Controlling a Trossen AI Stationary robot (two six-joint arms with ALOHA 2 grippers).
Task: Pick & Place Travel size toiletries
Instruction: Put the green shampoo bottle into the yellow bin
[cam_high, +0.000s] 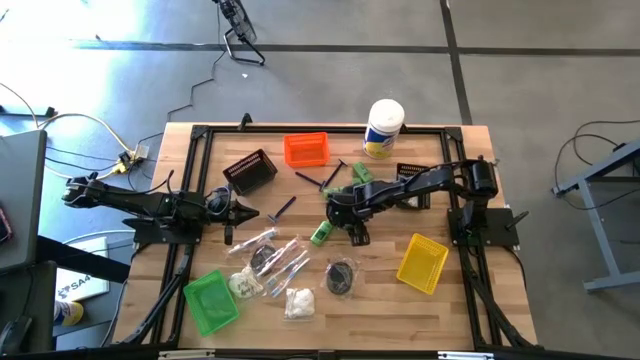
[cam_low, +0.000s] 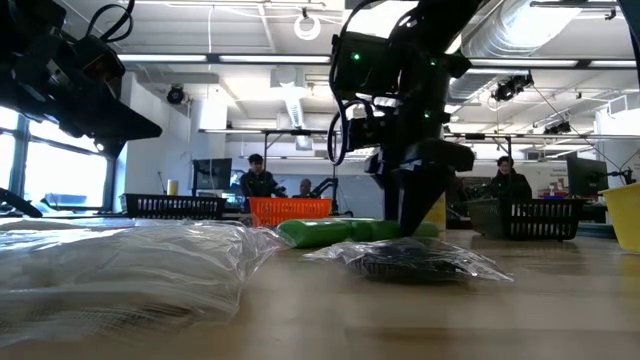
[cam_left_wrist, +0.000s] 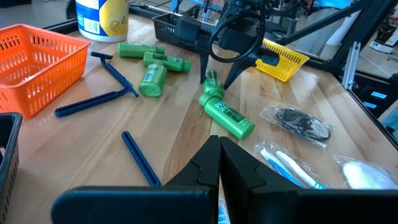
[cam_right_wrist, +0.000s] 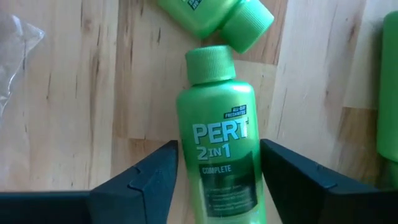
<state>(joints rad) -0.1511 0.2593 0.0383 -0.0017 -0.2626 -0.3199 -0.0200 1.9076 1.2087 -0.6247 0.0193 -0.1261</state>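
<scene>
Left gripper (cam_high: 247, 210) parked at the table's left side, fingers pressed together on nothing, pointing toward the middle. Just beyond its tips, a blue razor (cam_high: 282, 209), and nearer the front edge clear-wrapped packets (cam_high: 268, 252), a bag of white puffs (cam_high: 298, 303) and a dark bundle in plastic (cam_high: 341, 276). Green bin (cam_high: 211, 301) at the front left, black bin (cam_high: 250, 171) and orange bin (cam_high: 306, 149) farther back. Near centre, right gripper (cam_right_wrist: 217, 171) lowered over a green mini bottle (cam_right_wrist: 217, 146) lying on the wood, fingers (cam_right_wrist: 146, 180) spread either side of its body, not clearly touching it. Second green bottle (cam_right_wrist: 214, 15) cap to cap with it. White canister (cam_high: 384, 127) at the rear, yellow bin (cam_high: 422, 263) front right.
</scene>
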